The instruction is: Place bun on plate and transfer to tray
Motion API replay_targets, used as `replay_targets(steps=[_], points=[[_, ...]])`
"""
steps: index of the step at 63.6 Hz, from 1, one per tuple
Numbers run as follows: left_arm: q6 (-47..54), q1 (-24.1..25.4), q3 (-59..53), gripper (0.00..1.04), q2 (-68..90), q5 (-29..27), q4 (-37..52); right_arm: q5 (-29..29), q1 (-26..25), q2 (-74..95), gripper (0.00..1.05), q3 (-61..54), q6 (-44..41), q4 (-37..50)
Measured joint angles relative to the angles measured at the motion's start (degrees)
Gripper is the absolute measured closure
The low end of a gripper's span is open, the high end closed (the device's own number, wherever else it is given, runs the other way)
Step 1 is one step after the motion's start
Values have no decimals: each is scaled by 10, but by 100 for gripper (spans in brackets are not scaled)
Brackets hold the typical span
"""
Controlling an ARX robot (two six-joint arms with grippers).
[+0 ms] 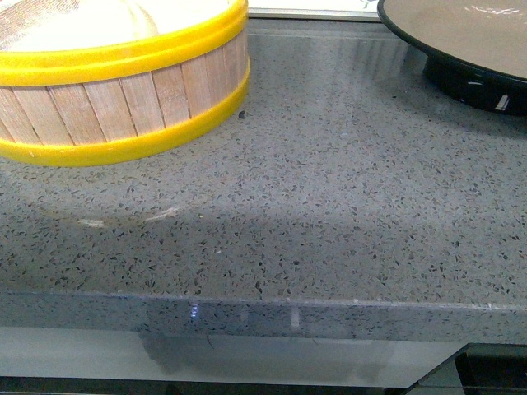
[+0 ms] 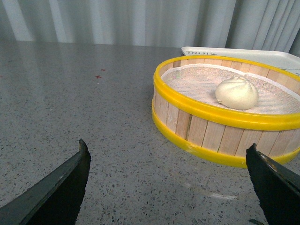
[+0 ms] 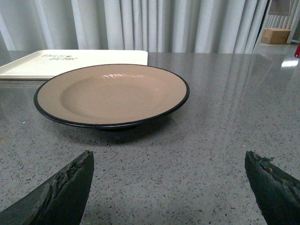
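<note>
While the bun (image 2: 236, 93) lay on the white mesh cloth (image 2: 197, 82) inside the yellow-rimmed steamer basket (image 2: 206, 133), your left tool (image 2: 166, 143) hung low over the bench (image 1: 329, 206) just short of the basket, its fingers spread wide and holding nothing. That was the first hazard: the basket's wall stood between tool and bun, so a level approach would likely have struck the rim and shoved the whole basket. You would have needed to come in over the top. The bun looked soft, so a hard squeeze could have dented it, and a finger set too deep could have pinched the cloth and dragged it up with the bun. Your right tool (image 3: 168, 153) was likewise released and empty, facing the plate (image 3: 112, 91), which stood bare on the bench, well apart from the basket. The plate rested on a narrow pedestal under a glossy black rim, so I judged that a one-sided grip might slip or tilt it, letting the bun roll off the shallow top. The tray (image 3: 70, 63) lay empty just beyond the plate, with a curtain (image 3: 154, 23) behind and a cardboard box (image 3: 276, 35) far off. Nothing blocked the way to it.
</note>
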State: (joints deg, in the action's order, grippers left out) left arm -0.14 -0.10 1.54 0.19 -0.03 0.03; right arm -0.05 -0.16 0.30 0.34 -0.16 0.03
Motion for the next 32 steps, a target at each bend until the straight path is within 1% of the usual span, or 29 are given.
replay_targets(steps=[32], points=[[0,0,0,7,0,0,0,0,0,0,9,0,0,0]])
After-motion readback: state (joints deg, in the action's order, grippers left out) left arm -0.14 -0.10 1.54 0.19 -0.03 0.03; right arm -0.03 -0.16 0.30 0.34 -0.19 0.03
